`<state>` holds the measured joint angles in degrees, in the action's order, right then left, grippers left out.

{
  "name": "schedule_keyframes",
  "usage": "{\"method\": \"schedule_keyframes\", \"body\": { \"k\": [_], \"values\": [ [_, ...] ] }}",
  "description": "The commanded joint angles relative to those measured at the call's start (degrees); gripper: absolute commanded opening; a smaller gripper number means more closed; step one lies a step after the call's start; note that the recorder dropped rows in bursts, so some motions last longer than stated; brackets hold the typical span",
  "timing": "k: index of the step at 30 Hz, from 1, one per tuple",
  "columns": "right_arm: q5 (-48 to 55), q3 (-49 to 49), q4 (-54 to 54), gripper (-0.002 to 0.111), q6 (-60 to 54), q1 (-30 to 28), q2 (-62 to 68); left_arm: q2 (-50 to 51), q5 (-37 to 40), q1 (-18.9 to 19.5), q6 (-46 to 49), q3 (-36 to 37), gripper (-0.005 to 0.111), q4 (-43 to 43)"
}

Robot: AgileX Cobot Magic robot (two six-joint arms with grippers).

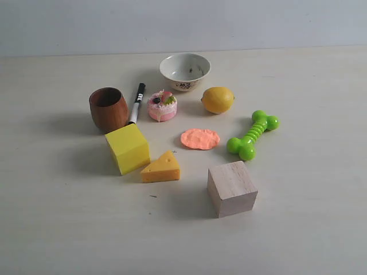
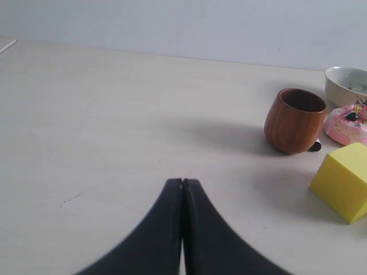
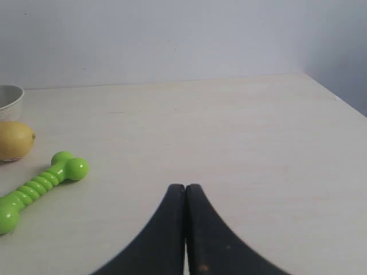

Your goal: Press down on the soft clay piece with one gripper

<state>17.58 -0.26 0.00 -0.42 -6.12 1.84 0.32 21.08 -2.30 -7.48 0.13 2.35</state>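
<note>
While the left gripper (image 2: 182, 183) and right gripper (image 3: 185, 187) are holding their jaws together, the soft clay piece (image 1: 200, 138) is lying on the surface (image 1: 309, 235) between cheese wedge (image 1: 161, 168) and green bone toy (image 1: 252, 135), probably yielding easily to a press on its middle.

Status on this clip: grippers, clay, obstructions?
Left gripper shut, empty. Right gripper shut, empty. Soft clay piece uncovered, neither gripper near. Green bone toy close beside, not touching.
</note>
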Motion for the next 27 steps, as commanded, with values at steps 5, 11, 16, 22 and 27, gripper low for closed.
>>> {"method": "schedule_keyframes", "body": {
  "k": [5,11,16,22,27],
  "values": [
    [-0.78,0.26,0.00,0.000,-0.02,-0.37,-0.37,-0.32,-0.43,-0.43,-0.12,-0.13,0.000,-0.21],
    [-0.78,0.26,0.00,0.000,-0.02,-0.37,-0.37,-0.32,-0.43,-0.43,-0.12,-0.13,0.000,-0.21],
    [-0.78,0.26,0.00,0.000,-0.02,-0.37,-0.37,-0.32,-0.43,-0.43,-0.12,-0.13,0.000,-0.21],
    [-0.78,0.26,0.00,0.000,-0.02,-0.37,-0.37,-0.32,-0.43,-0.43,-0.12,-0.13,0.000,-0.21],
    [-1.75,0.26,0.00,0.000,-0.02,-0.37,-0.37,-0.32,-0.43,-0.43,-0.12,-0.13,0.000,-0.21]
  ]
}}
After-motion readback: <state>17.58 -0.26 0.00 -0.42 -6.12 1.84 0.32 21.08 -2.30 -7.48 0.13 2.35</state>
